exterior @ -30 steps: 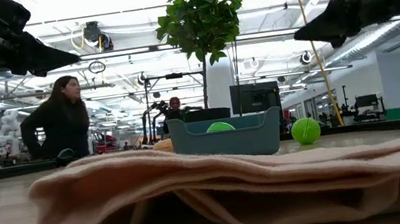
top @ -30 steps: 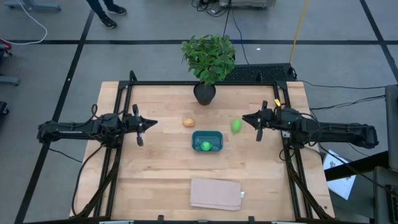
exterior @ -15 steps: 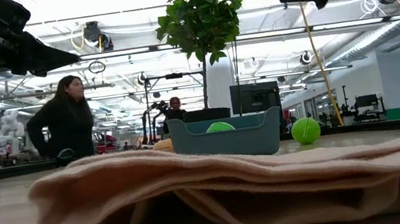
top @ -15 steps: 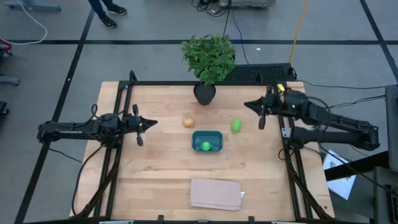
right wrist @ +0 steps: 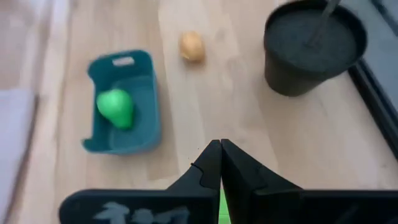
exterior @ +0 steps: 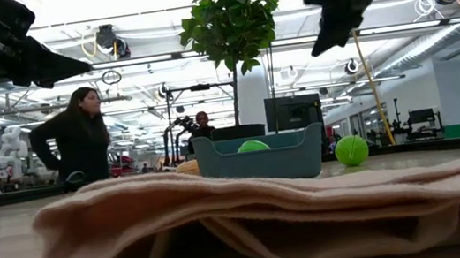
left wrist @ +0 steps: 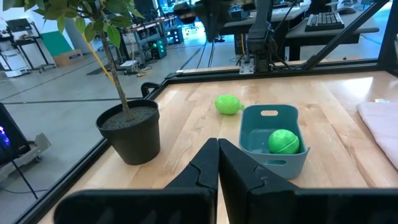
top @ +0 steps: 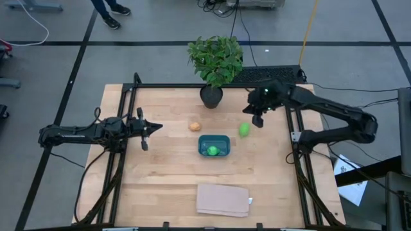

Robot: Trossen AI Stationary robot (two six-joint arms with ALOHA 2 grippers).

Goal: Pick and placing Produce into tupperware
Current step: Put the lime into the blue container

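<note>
The teal container (top: 214, 140) sits mid-table with one green piece (top: 212, 151) inside it, also seen in the right wrist view (right wrist: 115, 107). A second green piece (top: 244, 130) lies on the wood to its right. The orange-tan piece (top: 195, 126) rests on the table left of the container's far side. My right gripper (top: 257, 120) hangs shut, slanting down, just right of and above the loose green piece. A sliver of that green piece (right wrist: 221, 208) shows under my right fingers. My left gripper (top: 151, 128) is shut and held level above the table's left side.
A potted plant (top: 215, 61) stands at the far centre, its dark pot (right wrist: 314, 43) close to my right gripper. A folded tan cloth pad (top: 222, 199) lies near the near edge. Black frame rails (top: 119, 160) run along both sides. A person (exterior: 71, 136) stands beyond the table.
My right arm has swung toward the far edge and toward the table's left. Its gripper has tipped from level to slanting down, ending beside the loose green piece. The fingers have closed. No piece of produce has moved.
</note>
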